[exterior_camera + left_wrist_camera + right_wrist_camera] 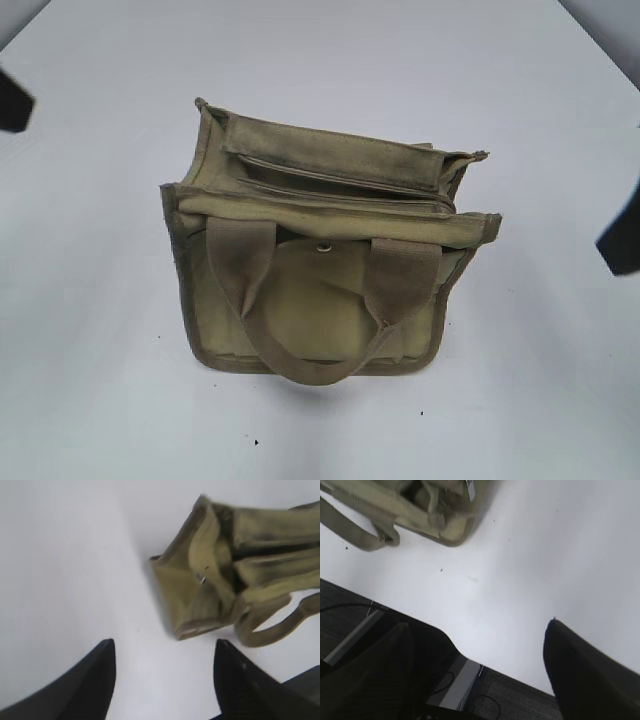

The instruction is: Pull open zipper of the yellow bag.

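Yellow bag (pixel 320 300): plain olive-khaki canvas, unpatterned, edges bound in darker olive. Handles (pixel 300 372): drab khaki webbing, slightly browner than the body. Zipper (pixel 340 180): tape matching the cloth; pull tab (pixel 202 579) silver, apparently metallic though blurred. Snap stud (pixel 323 247): pale silver. Table (pixel 90 400): uniform white, with a few tiny dark specks towards its near edge.

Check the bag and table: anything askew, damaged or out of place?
Nothing damaged or spilled. The yellow bag sits skewed on the white table, its top slumped and creased, one handle flopped over the front below the snap stud. A few dark specks dot the table. Both grippers are open, clear of the bag.
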Robot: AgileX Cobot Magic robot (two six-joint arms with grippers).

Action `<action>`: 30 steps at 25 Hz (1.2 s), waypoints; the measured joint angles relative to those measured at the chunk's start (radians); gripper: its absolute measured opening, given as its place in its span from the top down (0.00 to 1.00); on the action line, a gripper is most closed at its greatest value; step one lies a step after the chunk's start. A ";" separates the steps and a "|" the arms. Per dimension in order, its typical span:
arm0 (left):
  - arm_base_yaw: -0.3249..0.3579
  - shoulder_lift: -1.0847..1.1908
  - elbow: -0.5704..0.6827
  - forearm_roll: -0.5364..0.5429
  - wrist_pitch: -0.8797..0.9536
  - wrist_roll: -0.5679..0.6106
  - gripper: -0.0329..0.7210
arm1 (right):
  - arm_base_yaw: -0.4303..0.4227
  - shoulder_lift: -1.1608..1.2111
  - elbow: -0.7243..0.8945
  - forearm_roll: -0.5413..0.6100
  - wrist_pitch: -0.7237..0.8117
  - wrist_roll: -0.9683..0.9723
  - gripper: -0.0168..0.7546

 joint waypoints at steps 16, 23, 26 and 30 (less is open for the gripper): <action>0.000 -0.958 0.561 0.241 0.072 -0.112 0.33 | 0.000 -0.665 0.553 -0.072 -0.113 0.027 0.21; 0.000 -1.135 0.571 0.311 0.065 -0.113 0.33 | 0.000 -0.742 0.555 -0.074 -0.117 0.027 0.22; 0.000 -1.135 0.580 0.312 0.063 -0.113 0.33 | 0.000 -0.742 0.555 -0.075 -0.117 0.027 0.22; 0.000 -1.135 0.581 0.312 0.059 -0.114 0.33 | 0.000 -0.742 0.555 -0.075 -0.117 0.027 0.22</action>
